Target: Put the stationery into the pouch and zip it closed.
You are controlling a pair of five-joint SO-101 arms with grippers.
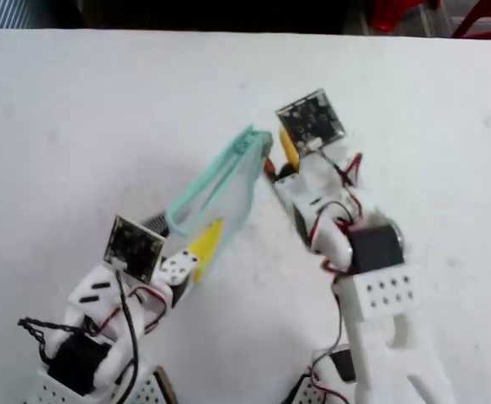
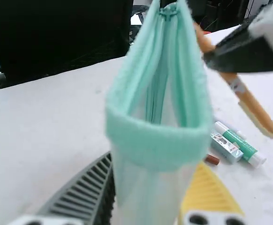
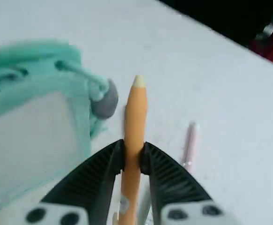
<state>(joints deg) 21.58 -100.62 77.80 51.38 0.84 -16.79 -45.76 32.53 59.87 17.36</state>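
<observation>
Right wrist view: right fingers (image 3: 99, 168) clamp the orange pen (image 3: 135, 108), its tip just beside the pouch (image 3: 38, 117). Left fingers (image 2: 87, 192) hold the pouch up, mouth open. Step looks like pen insertion; next needs the tip lined over the opening, then release. Tubes (image 2: 234, 145) lie beyond on the surface (image 1: 77, 109).

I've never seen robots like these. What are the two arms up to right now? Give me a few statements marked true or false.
1. The left gripper holds the mint pouch. True.
2. The right gripper is empty. False: it is shut on an orange pen.
3. The orange pen is already inside the mint pouch. False: it is outside, beside the pouch's zipper end.
4. A pink pen lies on the table. True.
</observation>
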